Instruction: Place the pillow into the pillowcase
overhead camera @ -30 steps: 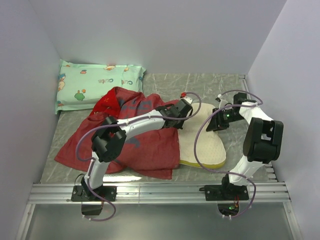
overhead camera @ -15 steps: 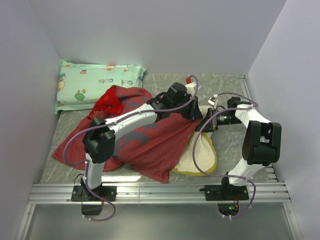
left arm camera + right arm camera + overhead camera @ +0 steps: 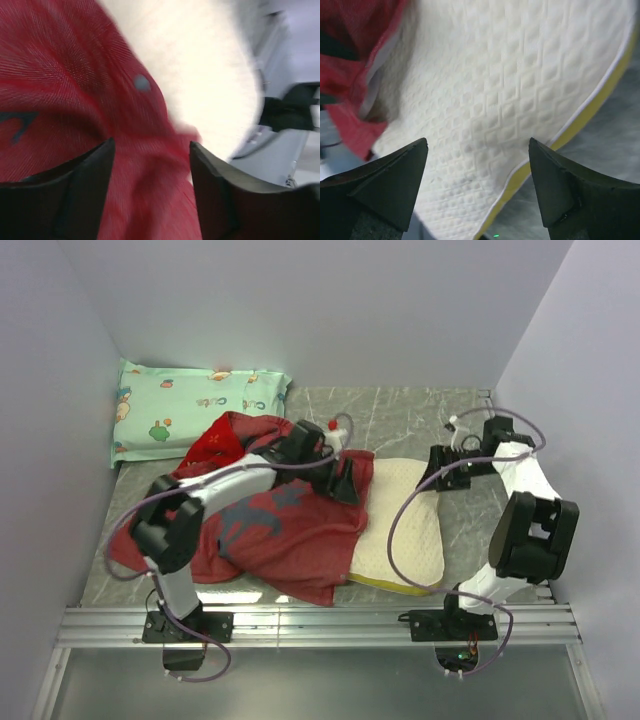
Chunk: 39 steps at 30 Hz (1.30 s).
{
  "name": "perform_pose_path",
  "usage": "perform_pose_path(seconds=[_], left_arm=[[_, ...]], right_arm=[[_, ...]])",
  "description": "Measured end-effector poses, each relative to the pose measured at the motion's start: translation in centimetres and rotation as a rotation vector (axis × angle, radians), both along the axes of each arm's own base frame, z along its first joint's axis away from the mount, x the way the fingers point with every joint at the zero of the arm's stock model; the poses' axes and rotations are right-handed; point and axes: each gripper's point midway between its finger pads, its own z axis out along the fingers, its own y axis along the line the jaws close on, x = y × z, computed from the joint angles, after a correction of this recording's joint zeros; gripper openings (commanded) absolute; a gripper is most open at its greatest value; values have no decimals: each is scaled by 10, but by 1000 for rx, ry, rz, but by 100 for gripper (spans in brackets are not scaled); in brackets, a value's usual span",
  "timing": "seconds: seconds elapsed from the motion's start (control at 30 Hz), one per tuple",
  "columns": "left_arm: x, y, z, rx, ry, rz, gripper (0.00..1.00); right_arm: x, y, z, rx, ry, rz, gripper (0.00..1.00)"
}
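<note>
Half a second ago the pillow [image 3: 408,525] was lifted off the tabletop [image 3: 400,410] and bunched into a narrow fold between the two arms, with the pillowcase [image 3: 285,535] dragged far to the right. Now the pillow lies flat and spread out again on the right half of the tabletop, its yellow edge band along the near side, much as it lay a second ago. The red cloth has fallen back and covers only the pillow's left end. The left hand [image 3: 350,478] has drawn back leftward and hovers well above the seam where red cloth meets white. In its wrist view the fingers stand apart with pillowcase fabric rising into the gap, but no squeeze on it can be seen, and the picture is blurred. The right hand [image 3: 447,468] is now over the pillow's far right corner. It is spread wide above the dimpled fabric and has hold of nothing. Whether the pillow's left end is truly inside the mouth of the case or merely under a flap cannot be told. By my reading the lift gained little: most of the pillow is still bare, so the task is at an early stage and needs a fresh grasp on the opening.
</note>
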Motion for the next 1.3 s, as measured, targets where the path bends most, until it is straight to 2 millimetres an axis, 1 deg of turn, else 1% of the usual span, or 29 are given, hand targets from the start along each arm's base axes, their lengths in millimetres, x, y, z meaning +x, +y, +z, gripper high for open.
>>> perform_pose_path(seconds=[0.03, 0.07, 0.1, 0.13, 0.17, 0.2, 0.23, 0.27, 0.3, 0.33, 0.4, 0.47, 0.5, 0.57, 0.6, 0.67, 0.7, 0.8, 0.9, 0.97, 1.07, 1.1, 1.13, 1.17, 1.2, 1.23, 1.3], left_arm=[[4, 6, 18, -37, -24, -6, 70], [7, 12, 41, -83, -55, -11, 70], [10, 19, 70, -135, -94, -15, 71], [15, 26, 95, -179, -134, -11, 71], [19, 34, 125, -229, -184, -6, 71], [22, 42, 149, -268, -226, -1, 71], [27, 54, 175, -308, -271, 19, 72], [32, 69, 198, -339, -316, 44, 72], [38, 87, 215, -358, -357, 81, 74], [46, 106, 226, -362, -389, 127, 74], [61, 143, 237, -349, -423, 223, 75], [80, 185, 238, -321, -435, 336, 75], [87, 201, 233, -305, -426, 384, 75], [100, 238, 218, -269, -400, 483, 75], [104, 255, 207, -249, -374, 529, 75], [104, 279, 189, -219, -328, 591, 76], [103, 287, 181, -205, -308, 610, 75], [91, 295, 167, -178, -278, 622, 76], [74, 294, 160, -167, -279, 605, 76], [66, 292, 158, -164, -284, 597, 76], [61, 292, 154, -158, -289, 592, 76], [60, 292, 152, -157, -287, 592, 76], [60, 292, 150, -156, -281, 593, 75], [60, 293, 148, -155, -279, 595, 75], [60, 293, 147, -154, -278, 597, 75], [59, 294, 146, -154, -279, 602, 74], [58, 298, 147, -164, -294, 617, 73]], right_arm=[[9, -3, 8, -54, -57, 13, 89], [16, -2, 19, -107, -122, 33, 90], [22, 2, 30, -161, -193, 62, 91], [25, 12, 42, -217, -270, 100, 93], [26, 27, 55, -267, -348, 148, 95], [24, 44, 66, -289, -419, 196, 95], [19, 74, 83, -312, -523, 279, 95], [10, 100, 96, -323, -607, 349, 97], [-3, 128, 106, -313, -677, 424, 98], [-19, 154, 114, -297, -728, 501, 98], [-45, 191, 119, -268, -778, 610, 99], [-67, 219, 110, -262, -777, 697, 100], [-76, 231, 102, -272, -767, 735, 100], [-92, 253, 81, -301, -738, 798, 100], [-100, 262, 71, -308, -725, 827, 100], [-119, 276, 45, -337, -680, 895, 100], [-130, 281, 32, -349, -658, 927, 100], [-156, 283, -3, -395, -597, 997, 100], [-173, 280, -27, -437, -566, 1042, 100], [-176, 282, -40, -471, -566, 1051, 100], [-166, 285, -58, -538, -580, 1029, 99], [-161, 285, -65, -568, -586, 1017, 91], [-155, 285, -72, -600, -595, 1006, 76], [-149, 285, -78, -627, -606, 997, 36], [-143, 285, -82, -648, -613, 987, 13], [-137, 285, -82, -658, -615, 968, 0], [-126, 287, -73, -624, -585, 931, 0]])
